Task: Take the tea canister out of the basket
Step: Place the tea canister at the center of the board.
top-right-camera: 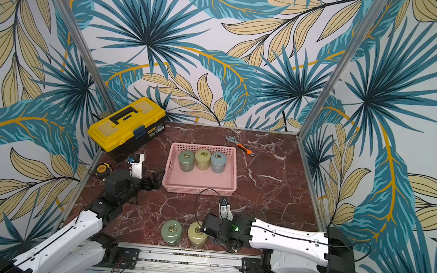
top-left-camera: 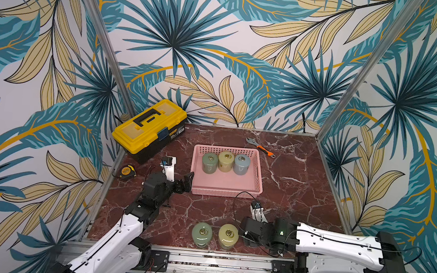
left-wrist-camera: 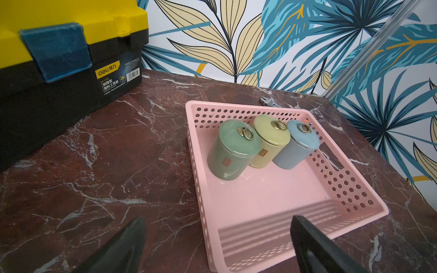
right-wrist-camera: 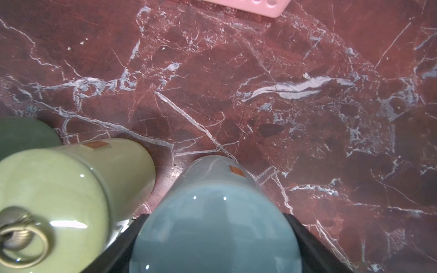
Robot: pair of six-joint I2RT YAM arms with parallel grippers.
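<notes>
Basket (top-left-camera: 224, 190) sits just right of the left hand (top-left-camera: 185, 184), with a row of three canisters (top-left-camera: 226, 161) in its far half. Toolbox (top-left-camera: 149, 128) is ahead-left of that hand, tape measure (top-left-camera: 127, 172) to its left, wrench (top-left-camera: 261, 147) beyond the basket. On the desk (top-left-camera: 289, 181), a pair of canisters (top-left-camera: 201, 234) stands just left of the right hand (right-wrist-camera: 212, 221). Another canister (right-wrist-camera: 212, 189) is between its fingers (right-wrist-camera: 305, 236).

We are seeing the pink basket (top-left-camera: 225, 193) lying flat mid-table, its sides perforated. Inside, along its far wall, a green canister (top-left-camera: 209, 163), a yellow canister (top-left-camera: 226, 161) and a blue canister (top-left-camera: 241, 164) are standing upright, lidded, close together. Outside, near the table's front, a second green canister (top-left-camera: 201, 234) and a second yellow canister (top-left-camera: 228, 236) are standing side by side. Just beside them, a second blue canister (right-wrist-camera: 212, 236) is sitting between the right gripper (right-wrist-camera: 214, 216) fingers.
</notes>
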